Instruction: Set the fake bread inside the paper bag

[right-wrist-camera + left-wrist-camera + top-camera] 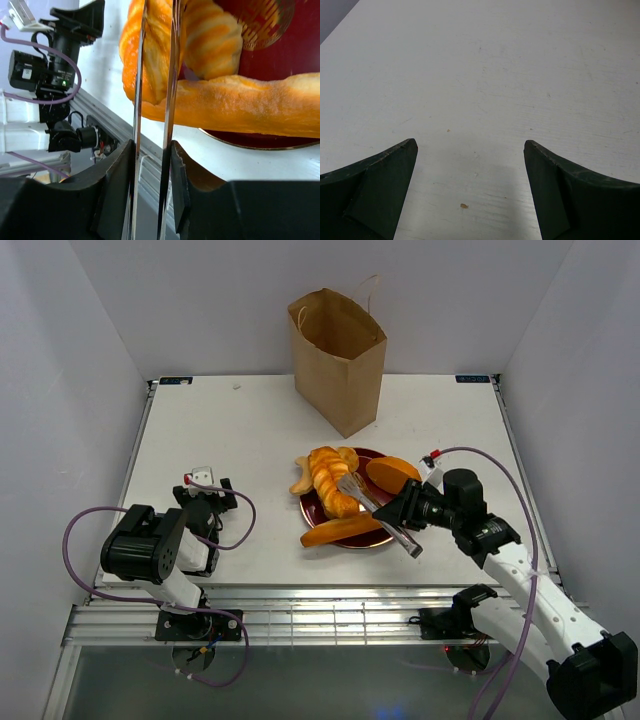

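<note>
The fake bread lies on a dark red plate (385, 536): a twisted loaf (328, 480), a long baguette (343, 531), an oval loaf (393, 472) and a small croissant (300, 484). The paper bag (338, 355) stands open at the back. My right gripper (405, 515) is shut on metal tongs (368, 502) that reach over the twisted loaf. In the right wrist view the gripper (152, 150) squeezes the tongs' two arms (141, 100), which cross the baguette (240, 107) and flank a strip of the twisted loaf (155, 50); I cannot tell whether they pinch it. My left gripper (205, 502) is open and empty.
The left wrist view shows only bare white table (485, 75) between my left gripper's (470, 150) dark fingers (380, 185). White walls close in the table on three sides. The metal rail (330, 605) runs along the near edge.
</note>
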